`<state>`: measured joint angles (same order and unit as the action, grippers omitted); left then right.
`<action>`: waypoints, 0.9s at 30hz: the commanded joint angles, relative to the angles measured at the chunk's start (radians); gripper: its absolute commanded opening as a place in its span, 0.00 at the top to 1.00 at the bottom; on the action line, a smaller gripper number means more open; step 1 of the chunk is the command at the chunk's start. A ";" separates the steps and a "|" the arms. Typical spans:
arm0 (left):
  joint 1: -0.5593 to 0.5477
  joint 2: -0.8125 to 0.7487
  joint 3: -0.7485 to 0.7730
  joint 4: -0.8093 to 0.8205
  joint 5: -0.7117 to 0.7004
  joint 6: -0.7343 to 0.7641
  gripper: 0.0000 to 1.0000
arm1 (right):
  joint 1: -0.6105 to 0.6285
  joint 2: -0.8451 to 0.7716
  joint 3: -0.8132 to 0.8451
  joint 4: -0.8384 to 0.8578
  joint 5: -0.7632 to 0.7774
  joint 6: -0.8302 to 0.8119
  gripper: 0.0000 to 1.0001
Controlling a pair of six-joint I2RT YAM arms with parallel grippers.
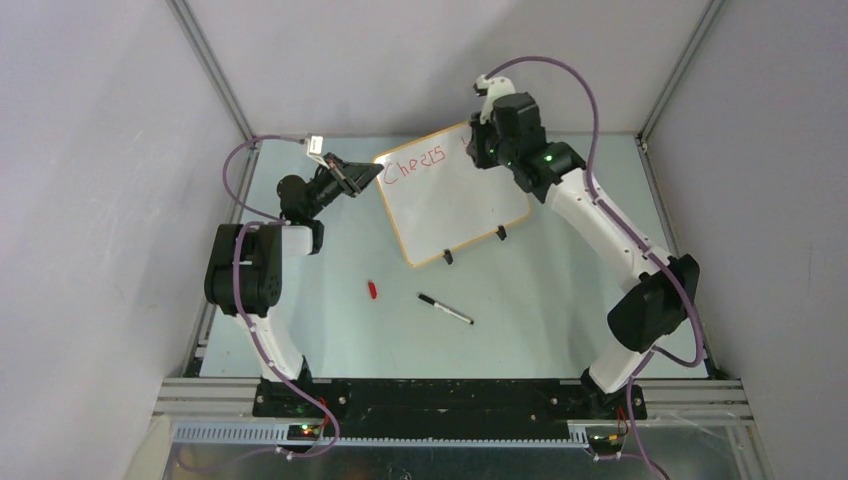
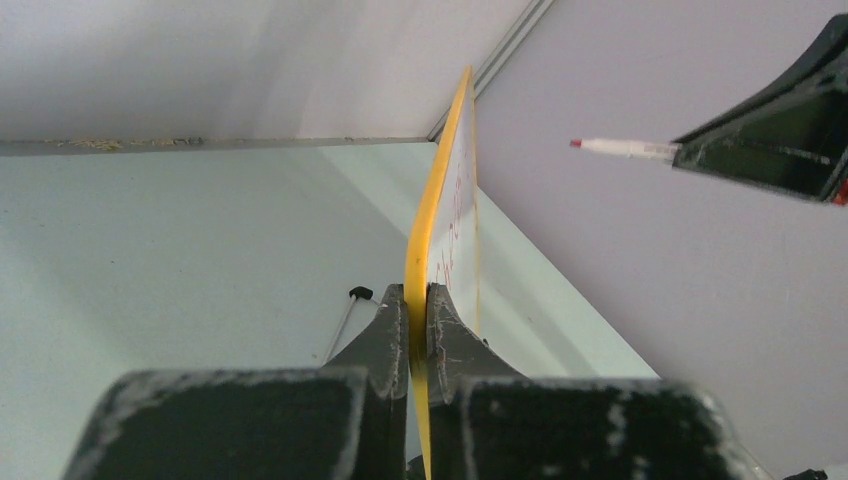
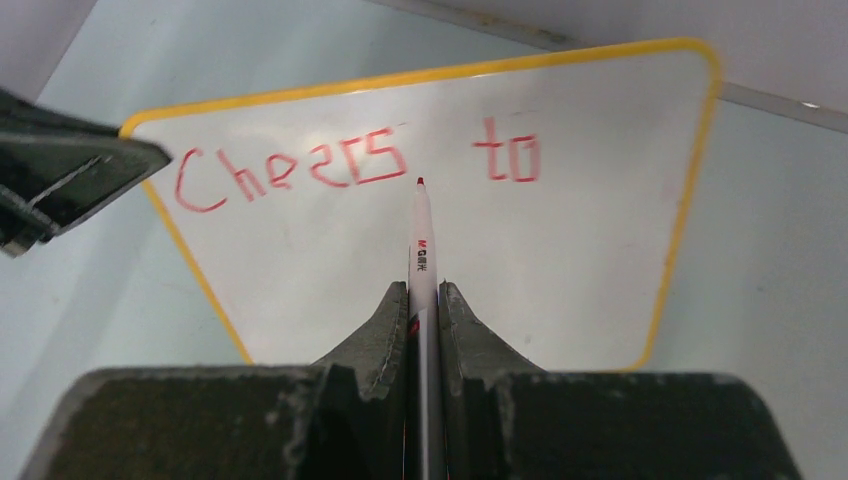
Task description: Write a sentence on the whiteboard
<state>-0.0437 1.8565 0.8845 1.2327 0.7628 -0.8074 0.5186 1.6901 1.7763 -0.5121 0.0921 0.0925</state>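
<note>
The right claw (image 3: pixel 415 292) is clamped tight on a red marker (image 3: pixel 422 245), which lies straight along the gap between its 2 fingers with the red tip pointing forward. In the right wrist view the tip sits just below the space between 2 red handwritten words, and in the left wrist view it hangs clear of the board's face. Those words are the sentence (image 3: pixel 300 170), which reads "Cheers to" in 1 row near the top of the whiteboard (image 3: pixel 560 270), a glossy white panel with rounded corners and a thin orange-yellow rim. The left claw (image 2: pixel 418 300) is closed on the board's left edge, close to the "C", pinching the rim between both fingers and holding the board tilted up at the far middle of the table (image 1: pixel 560 290). 2 small black clip feet (image 1: pixel 501 235) sit on the board's near edge, low by the tabletop. Nearer the arm bases, a black pen (image 1: pixel 445 308) lies flat on the pale table, and a small red cap (image 1: pixel 372 290) lies to its left, apart from it.
</note>
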 commanded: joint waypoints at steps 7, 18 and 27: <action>-0.005 -0.033 -0.024 0.026 0.042 0.097 1.00 | 0.179 -0.045 -0.107 0.123 0.039 -0.008 1.00; -0.004 -0.034 -0.032 0.033 0.031 0.097 1.00 | 0.218 -0.096 -0.210 0.166 0.105 -0.028 1.00; -0.005 -0.039 -0.040 0.035 0.024 0.101 0.98 | 0.223 -0.098 -0.210 0.164 0.098 -0.023 1.00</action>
<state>-0.0437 1.8473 0.8646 1.2491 0.7506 -0.8070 0.7368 1.6367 1.5616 -0.3874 0.1761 0.0742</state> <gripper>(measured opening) 0.036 0.149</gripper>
